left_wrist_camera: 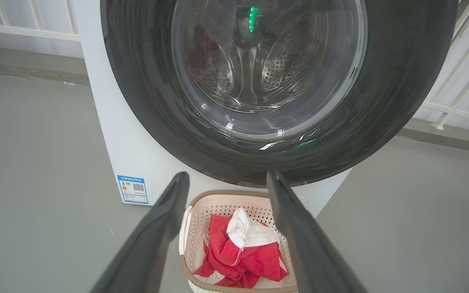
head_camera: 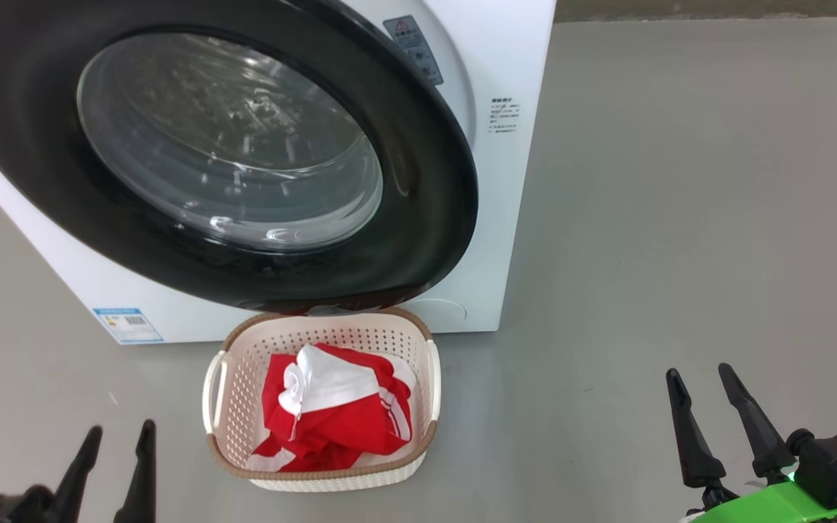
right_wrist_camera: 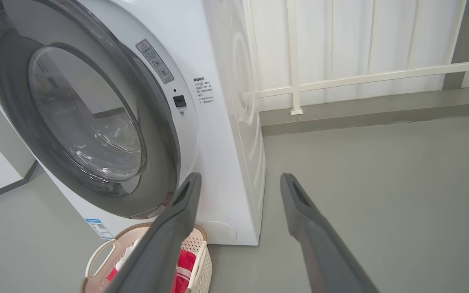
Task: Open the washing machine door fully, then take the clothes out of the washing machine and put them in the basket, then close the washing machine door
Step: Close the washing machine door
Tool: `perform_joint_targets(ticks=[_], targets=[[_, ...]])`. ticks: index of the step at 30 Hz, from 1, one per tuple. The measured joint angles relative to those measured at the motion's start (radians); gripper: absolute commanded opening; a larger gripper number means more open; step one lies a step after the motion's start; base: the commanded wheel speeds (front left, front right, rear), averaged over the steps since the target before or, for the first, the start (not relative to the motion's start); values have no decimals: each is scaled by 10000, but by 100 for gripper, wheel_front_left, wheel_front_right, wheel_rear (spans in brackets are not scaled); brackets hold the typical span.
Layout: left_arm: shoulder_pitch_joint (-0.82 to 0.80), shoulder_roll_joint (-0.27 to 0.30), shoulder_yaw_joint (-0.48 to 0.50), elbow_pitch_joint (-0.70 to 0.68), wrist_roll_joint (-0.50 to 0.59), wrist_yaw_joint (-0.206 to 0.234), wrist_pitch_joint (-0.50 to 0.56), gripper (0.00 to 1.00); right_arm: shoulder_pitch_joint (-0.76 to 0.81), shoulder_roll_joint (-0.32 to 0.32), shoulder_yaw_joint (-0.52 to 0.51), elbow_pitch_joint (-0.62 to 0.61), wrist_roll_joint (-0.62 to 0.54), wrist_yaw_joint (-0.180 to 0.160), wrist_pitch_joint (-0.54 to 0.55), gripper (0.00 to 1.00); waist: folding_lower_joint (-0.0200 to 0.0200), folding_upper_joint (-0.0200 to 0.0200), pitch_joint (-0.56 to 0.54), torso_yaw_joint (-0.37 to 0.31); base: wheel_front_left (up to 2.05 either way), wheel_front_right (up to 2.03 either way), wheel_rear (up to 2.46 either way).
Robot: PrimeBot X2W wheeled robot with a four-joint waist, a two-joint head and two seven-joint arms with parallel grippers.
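The white washing machine (head_camera: 513,218) stands on the floor. Its black-rimmed door (head_camera: 433,218) is swung almost against the front. In the right wrist view the door (right_wrist_camera: 10,93) has its right edge a little off the front, and the latch slot beside it shows. Red and white clothes (head_camera: 331,414) lie in the cream basket (head_camera: 233,385) just below the door. My left gripper (head_camera: 122,427) hangs open and empty to the basket's lower left. My right gripper (head_camera: 699,371) is open and empty far to the basket's right. The clothes (left_wrist_camera: 238,252) show between my left fingers (left_wrist_camera: 165,219).
Grey floor (head_camera: 680,218) spreads to the right of the machine. A white railing and panel wall (right_wrist_camera: 360,77) run behind it. A blue sticker (head_camera: 128,325) marks the washer's lower left corner. The basket (left_wrist_camera: 202,203) sits close against the washer's base.
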Motion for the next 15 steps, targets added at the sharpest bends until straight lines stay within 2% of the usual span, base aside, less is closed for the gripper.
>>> perform_joint_targets(ticks=[9,15], targets=[[1141,-433,832,-784,1016,0,0,100,370,-52,-132,-48,82,-2,0,100,0,0,-294,-154,0,0,0],[1469,-681,957,-930,1331,0,0,100,464,-38,-178,-71,82,0,0,100,0,0,-367,-106,0,0,0]])
